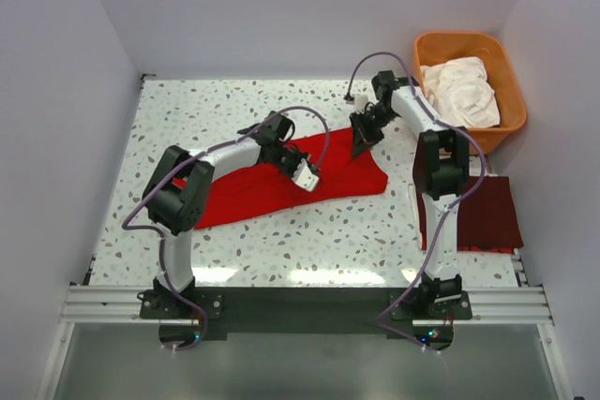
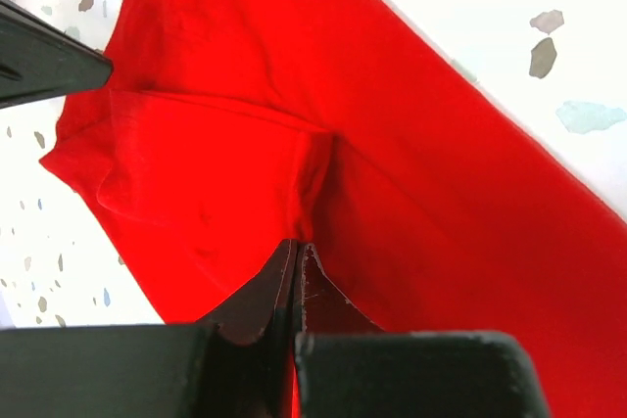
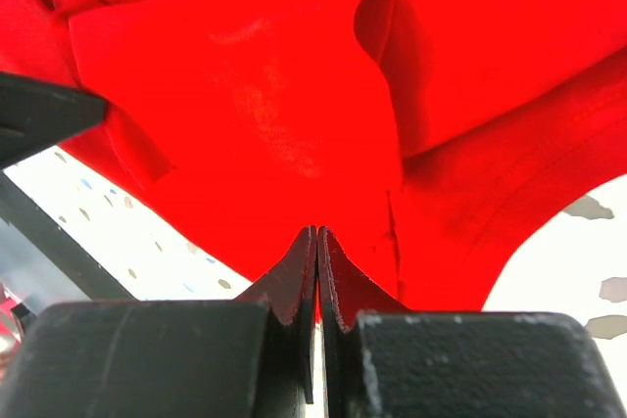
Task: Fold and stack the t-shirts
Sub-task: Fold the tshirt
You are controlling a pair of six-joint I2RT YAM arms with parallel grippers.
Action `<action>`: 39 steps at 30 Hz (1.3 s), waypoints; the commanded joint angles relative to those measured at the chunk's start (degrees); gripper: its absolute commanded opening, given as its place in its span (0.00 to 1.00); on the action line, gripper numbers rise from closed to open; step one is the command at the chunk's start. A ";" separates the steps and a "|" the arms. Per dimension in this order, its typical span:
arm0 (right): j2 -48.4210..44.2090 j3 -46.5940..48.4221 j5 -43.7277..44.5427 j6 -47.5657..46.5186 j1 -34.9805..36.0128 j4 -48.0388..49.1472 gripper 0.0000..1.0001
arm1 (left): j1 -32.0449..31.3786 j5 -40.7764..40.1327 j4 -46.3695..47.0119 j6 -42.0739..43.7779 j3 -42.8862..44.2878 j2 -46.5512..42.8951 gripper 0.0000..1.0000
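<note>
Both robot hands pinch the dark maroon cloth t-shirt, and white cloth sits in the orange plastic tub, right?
No. The left gripper and right gripper pinch the bright red cloth t-shirt, as the wrist views show. White cloth is in the orange plastic tub.

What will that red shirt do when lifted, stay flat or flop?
Probably flop: the red t-shirt puckers into folds where both pairs of jaws pinch it. It looks thin, so likely light, sagging between the grips.
</note>
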 commanded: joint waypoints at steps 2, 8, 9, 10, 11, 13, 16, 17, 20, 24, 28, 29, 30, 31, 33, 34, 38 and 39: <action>-2.32 -0.60 -1.03 -1.68 0.99 -1.67 0.00 | 0.75 0.91 0.35 2.59 -0.92 -0.97 0.00; -2.14 0.71 0.28 -3.70 1.34 -3.87 0.00 | 2.85 -1.99 0.62 3.73 -0.57 1.67 0.06; -2.05 1.85 0.98 -3.88 1.34 -4.22 0.00 | 3.21 -2.17 0.18 4.26 -0.48 1.84 0.11; -2.14 2.38 1.16 -3.97 1.34 -4.31 0.00 | 3.47 -2.17 0.09 4.43 -0.31 1.67 0.11; -2.40 2.82 1.25 -3.97 1.34 -4.05 0.00 | 3.65 -2.00 -0.17 4.44 -0.22 1.58 0.13; -2.76 3.61 1.08 -3.88 1.60 -3.26 0.11 | 4.26 -1.38 -3.07 4.96 1.01 0.79 0.26; -3.81 2.92 2.12 -4.24 3.36 -2.65 0.23 | 5.93 1.60 -5.62 1.30 1.63 -2.46 0.37; -4.25 2.57 2.83 -4.85 4.06 -2.56 0.23 | 6.63 3.52 -6.24 -0.29 1.54 -3.42 0.41; -5.21 0.20 6.15 -5.64 7.31 -1.07 0.23 | 9.70 5.21 -10.18 -4.96 1.54 -8.42 0.43; -5.22 -3.32 13.10 -5.82 11.44 1.92 0.22 | 15.23 5.74 -17.22 -7.86 -1.62 -14.23 0.43; -0.40 -2.01 20.13 -4.42 12.77 4.55 0.21 | 19.28 2.85 -22.67 -6.81 -8.11 -20.03 0.41; 1.01 -0.70 21.45 -4.15 12.77 5.17 0.21 | 19.99 2.23 -23.20 -6.99 -11.18 -22.31 0.40; 2.33 0.09 24.60 -4.15 12.77 5.88 0.20 | 21.13 1.70 -23.38 -7.42 -12.51 -23.37 0.39; 4.95 1.93 26.37 -4.32 12.77 8.41 0.18 | 21.57 0.13 -23.21 -8.04 -15.22 -25.30 0.38; 7.86 5.27 30.49 -4.67 12.77 10.53 0.18 | 21.67 -1.81 -21.72 -12.23 -17.87 -27.33 0.37; 11.27 10.77 30.95 -5.37 12.94 11.15 0.17 | 21.67 -3.12 -20.58 -13.39 -19.89 -28.82 0.34; 20.08 24.08 37.89 -8.27 14.17 14.57 0.15 | 21.67 -6.99 -17.14 -19.63 -22.98 -30.33 0.33; 20.79 24.88 41.12 -10.89 14.61 20.06 0.15 | 21.67 -8.74 -16.53 -20.43 -23.24 -30.15 0.33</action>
